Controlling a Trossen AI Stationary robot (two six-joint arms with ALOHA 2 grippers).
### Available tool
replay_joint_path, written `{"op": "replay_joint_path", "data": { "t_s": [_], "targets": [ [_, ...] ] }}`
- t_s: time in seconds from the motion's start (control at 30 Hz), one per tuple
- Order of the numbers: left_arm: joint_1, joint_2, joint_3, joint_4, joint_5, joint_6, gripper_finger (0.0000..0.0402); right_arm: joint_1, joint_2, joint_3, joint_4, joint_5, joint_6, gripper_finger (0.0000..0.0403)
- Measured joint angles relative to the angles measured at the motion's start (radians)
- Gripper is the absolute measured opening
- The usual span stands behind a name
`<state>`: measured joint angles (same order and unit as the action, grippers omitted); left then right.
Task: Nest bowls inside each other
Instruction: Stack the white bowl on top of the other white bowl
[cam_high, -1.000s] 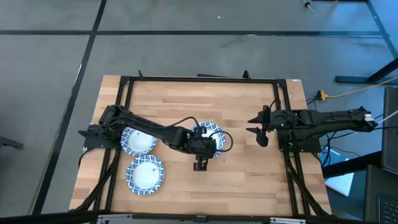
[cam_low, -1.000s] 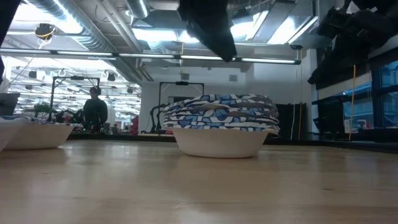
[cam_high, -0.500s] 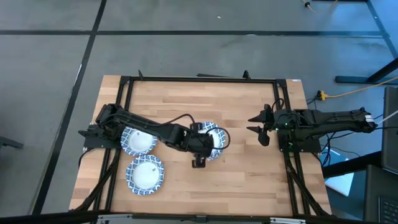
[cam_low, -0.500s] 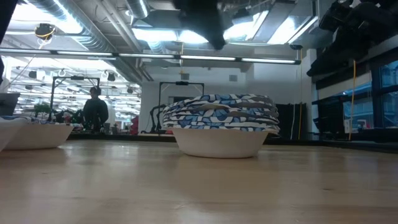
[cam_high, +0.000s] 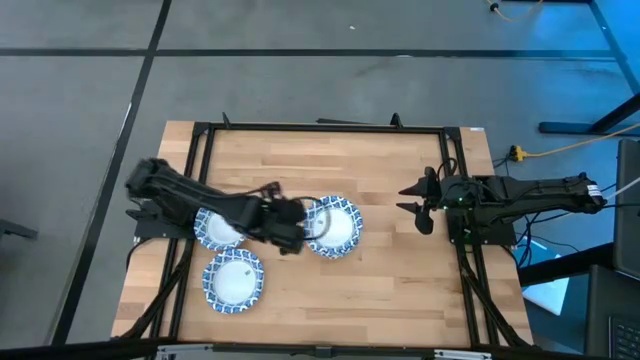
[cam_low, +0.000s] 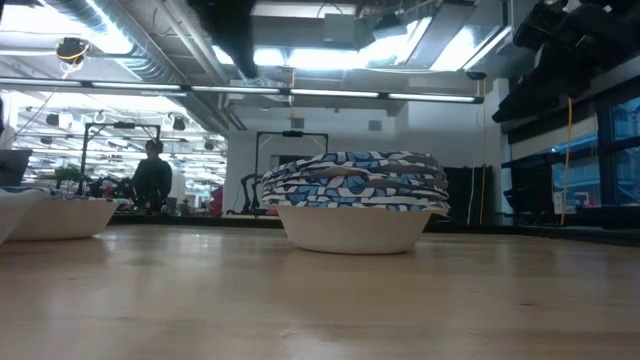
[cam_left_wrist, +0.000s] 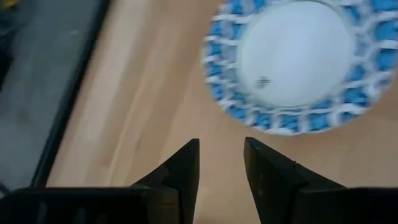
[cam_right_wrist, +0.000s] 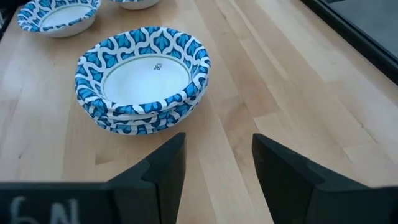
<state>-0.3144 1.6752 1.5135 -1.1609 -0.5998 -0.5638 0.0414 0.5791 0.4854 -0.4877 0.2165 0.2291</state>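
**Three bowl groups on the table, neither gripper holding one**

Several bowls are sitting nested as one stack (cam_high: 331, 226) near the middle of the wooden table (cam_high: 400, 290); this stack serves as the landmark. From table height its layered blue-and-white rims are showing above a plain white base. The exact count in the stack is not readable.

One bowl (cam_high: 221, 226) is lying well to the left of the stack, partly under the left arm. Another bowl (cam_high: 233, 279) is sitting left of the stack and nearer the front edge, apart from both.

Left gripper (cam_high: 290, 238) is hovering just left of the stack, raised off the table. Its fingers (cam_left_wrist: 184, 167) are standing slightly parted with bare wood showing in the gap, gripping nothing. A bowl rim is showing at the upper right of the field beyond them.

Right gripper (cam_high: 422, 204) is waiting well to the right of the stack, near the frame rail (cam_high: 455, 180). Its fingers (cam_right_wrist: 168, 163) are spread apart and empty, pointing toward the stack.

Beyond the table, a person (cam_low: 152, 177) is standing far back in the room.
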Motion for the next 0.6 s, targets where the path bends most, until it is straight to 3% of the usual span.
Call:
{"op": "replay_joint_path", "data": {
  "t_s": [0.13, 0.3, 0.6],
  "targets": [
    [-0.037, -0.159, -0.172, 0.006, -0.073, -0.168, 0.012, 0.0, 0.0, 0.0, 0.026, 0.0, -0.004, 0.0184],
    [-0.088, -0.309, -0.402, 0.03, -0.062, -0.336, 0.012, 0.0, 0.0, 0.0, 0.049, 0.0, -0.005, 0.0184],
    [-0.128, -0.416, -0.69, 0.09, 0.208, -0.668, 0.012, 0.0, 0.001, 0.0, 0.101, 0.001, -0.029, 0.0184]
  ]
}}
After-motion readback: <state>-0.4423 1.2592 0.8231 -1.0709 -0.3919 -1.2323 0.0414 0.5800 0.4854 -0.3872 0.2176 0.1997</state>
